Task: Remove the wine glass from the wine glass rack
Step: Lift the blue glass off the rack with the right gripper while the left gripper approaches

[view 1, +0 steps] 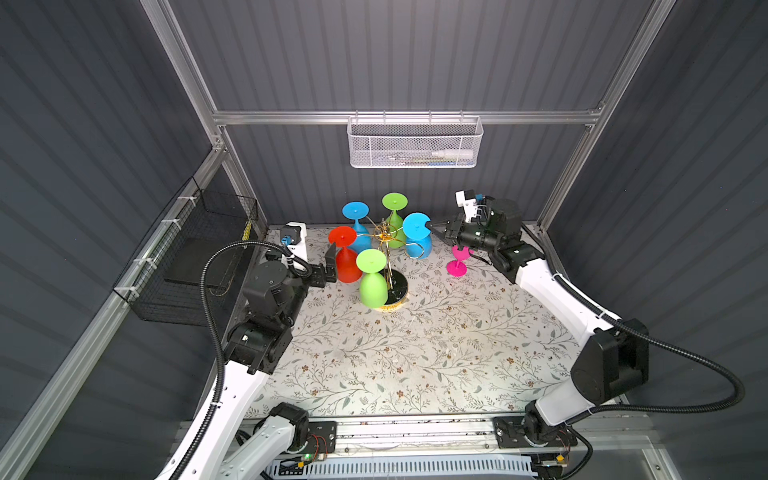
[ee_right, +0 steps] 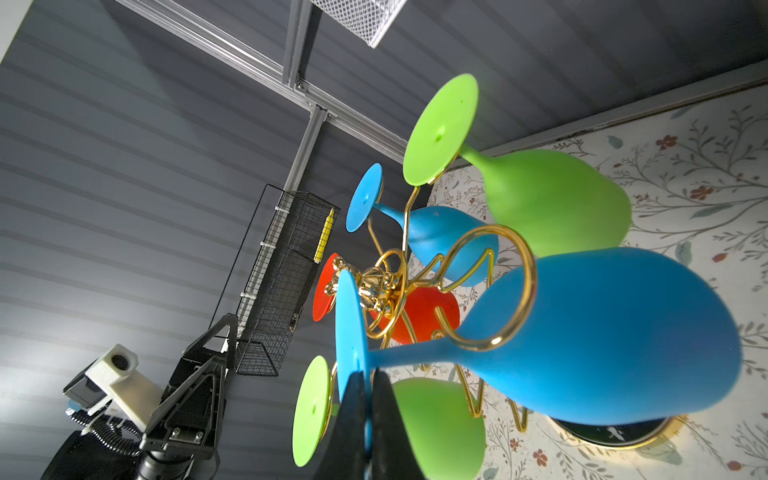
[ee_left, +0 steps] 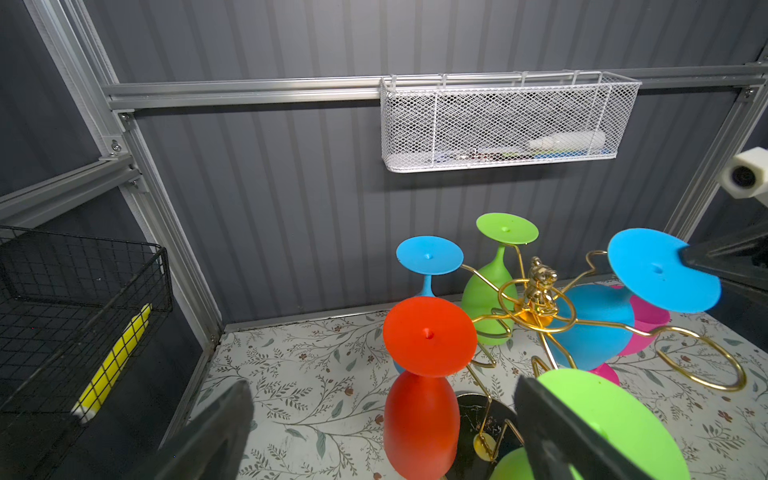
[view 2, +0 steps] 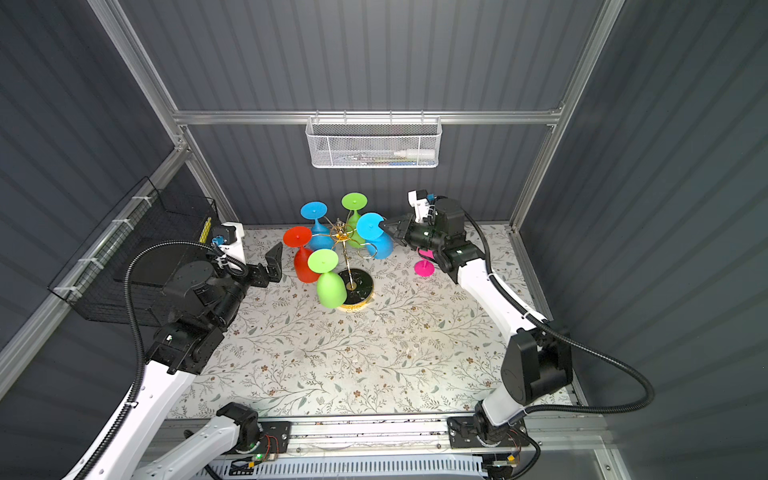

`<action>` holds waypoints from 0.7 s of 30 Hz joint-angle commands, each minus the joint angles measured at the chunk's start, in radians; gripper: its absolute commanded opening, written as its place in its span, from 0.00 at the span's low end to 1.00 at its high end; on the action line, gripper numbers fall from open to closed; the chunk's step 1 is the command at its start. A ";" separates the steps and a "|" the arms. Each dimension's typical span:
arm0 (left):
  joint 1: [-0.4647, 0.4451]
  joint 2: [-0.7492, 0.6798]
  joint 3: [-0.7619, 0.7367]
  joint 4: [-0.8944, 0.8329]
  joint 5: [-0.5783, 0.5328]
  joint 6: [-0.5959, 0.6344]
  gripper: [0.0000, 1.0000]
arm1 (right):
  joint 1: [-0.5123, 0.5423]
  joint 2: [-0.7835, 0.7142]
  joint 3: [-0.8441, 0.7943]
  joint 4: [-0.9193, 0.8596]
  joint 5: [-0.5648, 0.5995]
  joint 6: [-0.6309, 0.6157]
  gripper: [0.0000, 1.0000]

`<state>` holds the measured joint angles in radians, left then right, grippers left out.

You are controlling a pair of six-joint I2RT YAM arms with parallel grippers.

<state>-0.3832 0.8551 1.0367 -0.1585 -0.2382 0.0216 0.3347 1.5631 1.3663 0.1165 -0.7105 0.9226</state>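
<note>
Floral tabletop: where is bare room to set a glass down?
Bare: the wide tabletop patch between the wine glass rack, the left arm, the right arm and the front rail. Crowded: the back, around the rack's hanging glasses and the pink glass.

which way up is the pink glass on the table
Upright: the pink glass stands on its flat foot on the table, bowl on top.
</note>
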 commanded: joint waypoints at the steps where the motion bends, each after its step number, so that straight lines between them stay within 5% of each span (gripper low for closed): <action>1: 0.006 0.009 0.009 0.048 0.032 -0.030 1.00 | -0.025 -0.039 -0.030 0.041 0.010 -0.009 0.00; 12: 0.006 0.102 0.064 0.081 0.181 -0.104 0.98 | -0.105 -0.218 -0.106 -0.052 0.044 -0.107 0.00; 21: 0.006 0.228 0.188 0.103 0.555 -0.155 0.86 | -0.111 -0.336 -0.008 -0.228 0.082 -0.313 0.00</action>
<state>-0.3824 1.0519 1.1660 -0.0929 0.1268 -0.0994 0.2173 1.2579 1.3136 -0.0486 -0.6456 0.7132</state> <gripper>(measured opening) 0.870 0.056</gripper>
